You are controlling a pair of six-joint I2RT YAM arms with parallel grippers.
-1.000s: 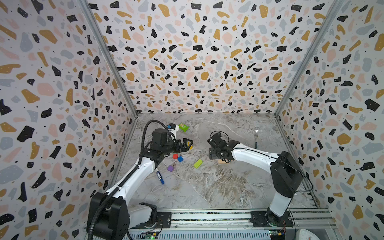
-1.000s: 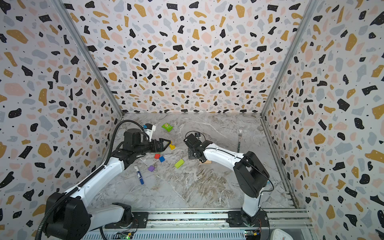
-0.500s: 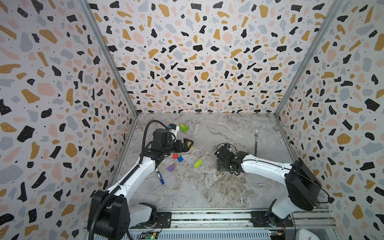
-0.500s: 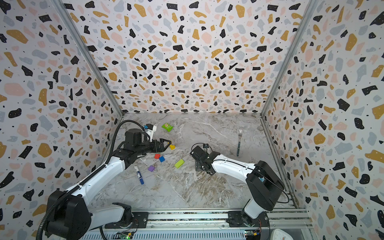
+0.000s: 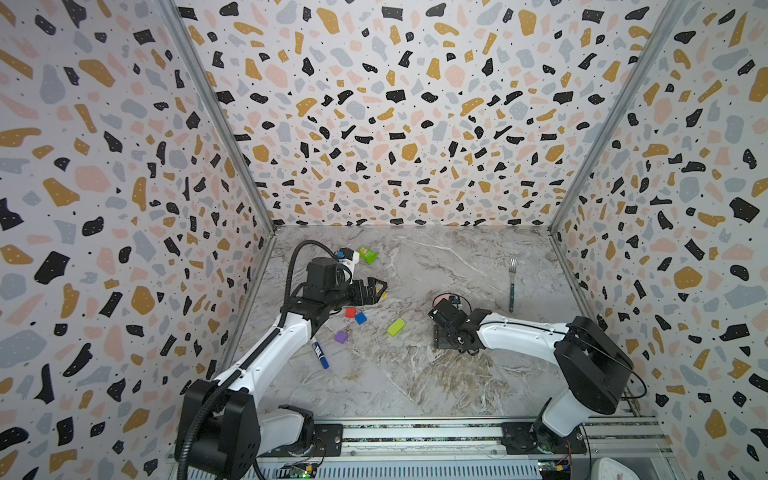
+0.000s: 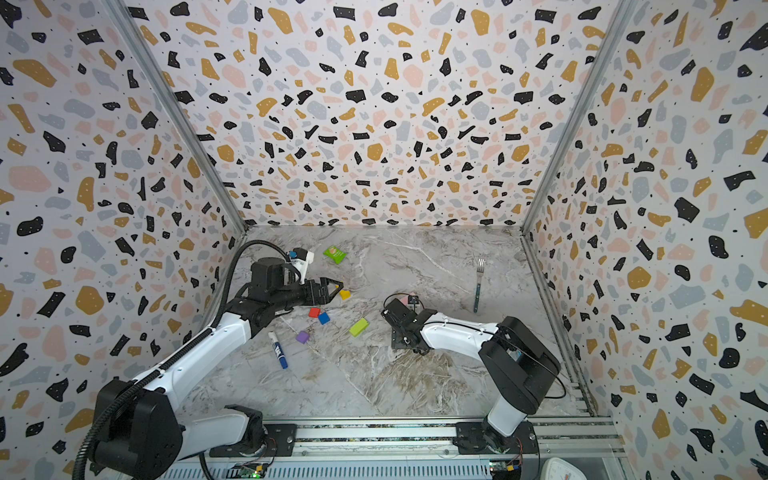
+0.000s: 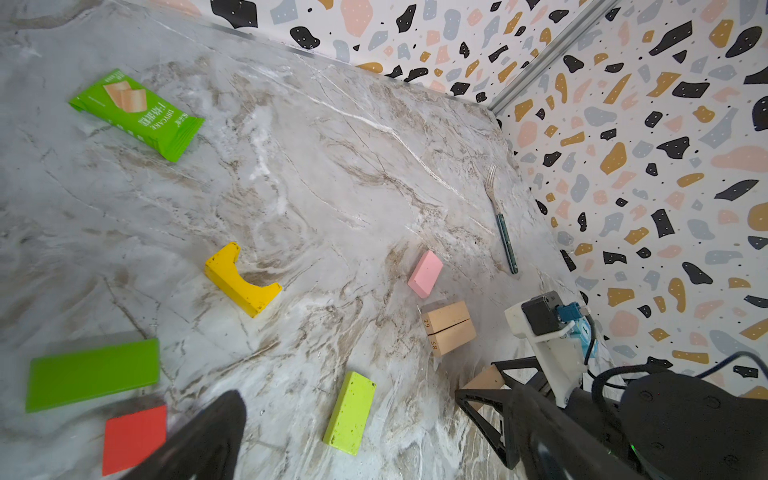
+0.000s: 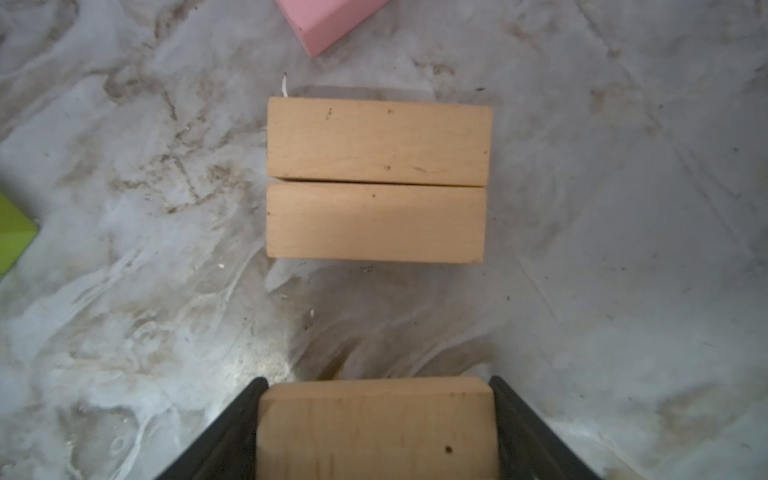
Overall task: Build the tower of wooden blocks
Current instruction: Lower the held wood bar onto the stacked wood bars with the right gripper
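Note:
My right gripper (image 8: pixel 376 388) is shut on a tan wood block (image 8: pixel 376 432), held just above the table (image 8: pixel 124 332). Ahead of it two tan bars (image 8: pixel 376 178) lie side by side, touching; the pink bar (image 8: pixel 328 20) lies beyond them. In both top views the right gripper (image 5: pixel 442 338) hides these bars. My left gripper (image 5: pixel 379 288) hangs open over the yellow arch (image 6: pixel 345 294), holding nothing. Loose on the table lie a red cube (image 5: pixel 350 312), a blue cube (image 5: pixel 360 318), a purple cube (image 5: pixel 340 337), a lime bar (image 5: pixel 396 327) and a green bar (image 7: pixel 93 374). No tower stands.
A flat green packet (image 5: pixel 367 254) lies near the back left. A blue-capped marker (image 5: pixel 319 353) lies beside the left arm. A fork (image 5: pixel 512 286) lies near the right wall. Patterned walls close in three sides.
My right gripper has drawn back from the tan bars toward the front of the table, still carrying its tan block. The left arm has stayed put.

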